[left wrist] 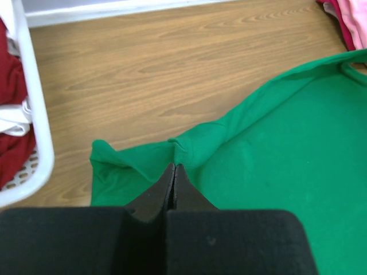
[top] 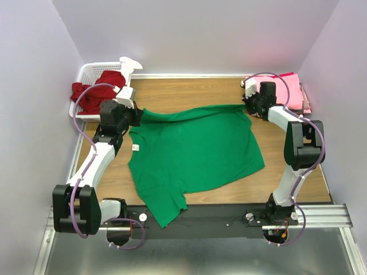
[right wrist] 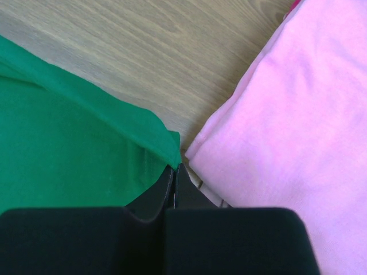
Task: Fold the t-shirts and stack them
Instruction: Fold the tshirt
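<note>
Since the green t-shirt [top: 195,152] lying mid-frame looks like light, limp cotton that would sag wherever unsupported, its upper edge is the sensible hold. The left gripper [left wrist: 174,167] and right gripper [right wrist: 175,167] each pinch it tight there, the right just beside the pink t-shirts [top: 292,91] at upper right.

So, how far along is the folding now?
Done: pink shirts folded in a pile, far right. In hand: left gripper and right gripper are shut on the far edge of the green shirt, which lies spread, unfolded. Left: that fold, plus the red shirt in the basket.
</note>
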You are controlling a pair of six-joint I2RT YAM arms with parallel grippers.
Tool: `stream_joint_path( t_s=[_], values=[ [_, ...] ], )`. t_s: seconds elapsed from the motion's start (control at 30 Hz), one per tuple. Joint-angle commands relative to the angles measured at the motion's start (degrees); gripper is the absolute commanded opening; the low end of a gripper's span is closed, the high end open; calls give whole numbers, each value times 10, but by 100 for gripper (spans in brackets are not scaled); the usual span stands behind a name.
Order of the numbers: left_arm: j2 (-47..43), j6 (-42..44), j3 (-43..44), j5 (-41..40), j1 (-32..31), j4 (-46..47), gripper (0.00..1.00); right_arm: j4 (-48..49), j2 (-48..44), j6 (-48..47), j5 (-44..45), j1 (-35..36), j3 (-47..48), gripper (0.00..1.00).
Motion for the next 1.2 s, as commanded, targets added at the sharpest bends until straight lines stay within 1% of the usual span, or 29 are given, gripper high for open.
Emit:
stream_joint_path(
  t_s=[0.0,0.37,1.17],
  values=[
    [-9,-12,-13,-24,-7,-20,0,4,-1,0,6,-4,-10,2],
    [-27,-13,-14,-40,-9,-47,0,4,-7,-6,6,-11,-19,4],
    [-38,-17,-32,-27,-12,-60,0,4,-26,-17,1,-14,-44,7]
  ],
)
